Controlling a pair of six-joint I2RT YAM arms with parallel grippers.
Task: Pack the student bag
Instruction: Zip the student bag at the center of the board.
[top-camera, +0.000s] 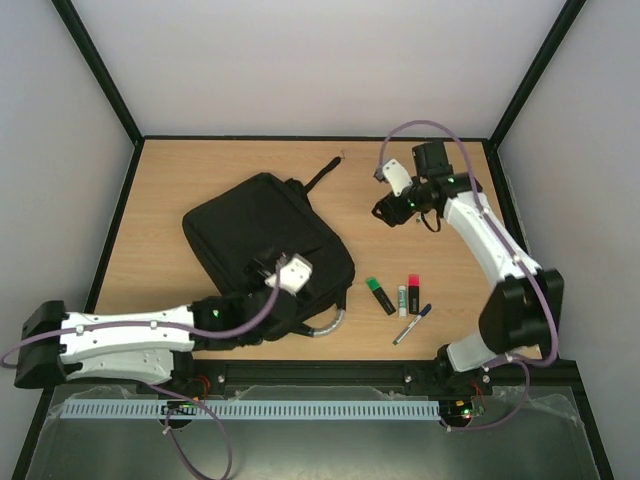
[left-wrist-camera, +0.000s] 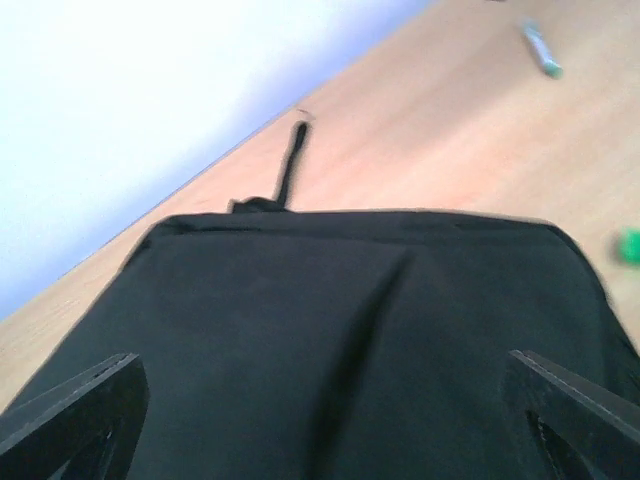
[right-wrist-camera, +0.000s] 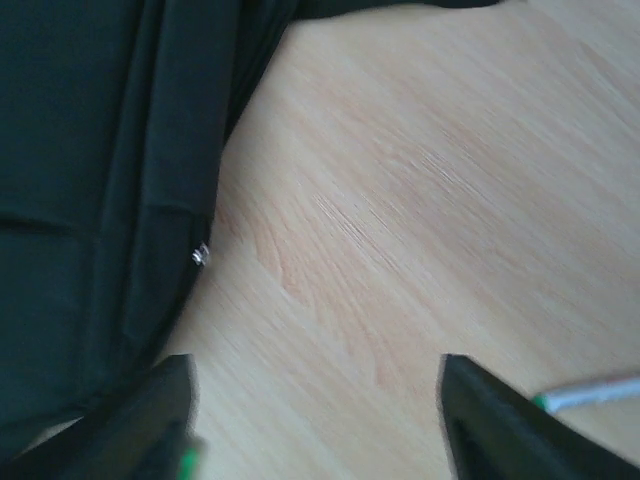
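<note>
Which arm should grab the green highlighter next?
Right, probably. The right arm has open jaws over bare table; the green highlighter lies on that side of the student bag, while the left arm is above the bag.

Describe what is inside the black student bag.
Nothing shows: black fabric covers the interior of the student bag. A green marker, a red-capped marker and a pen lie outside it on the table.

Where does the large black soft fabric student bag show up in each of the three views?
Top external: student bag lies left of centre.
Left wrist: it fills the lower half.
Right wrist: it runs along the left edge.
Shared landmark: the light wooden tabletop beside it.
</note>
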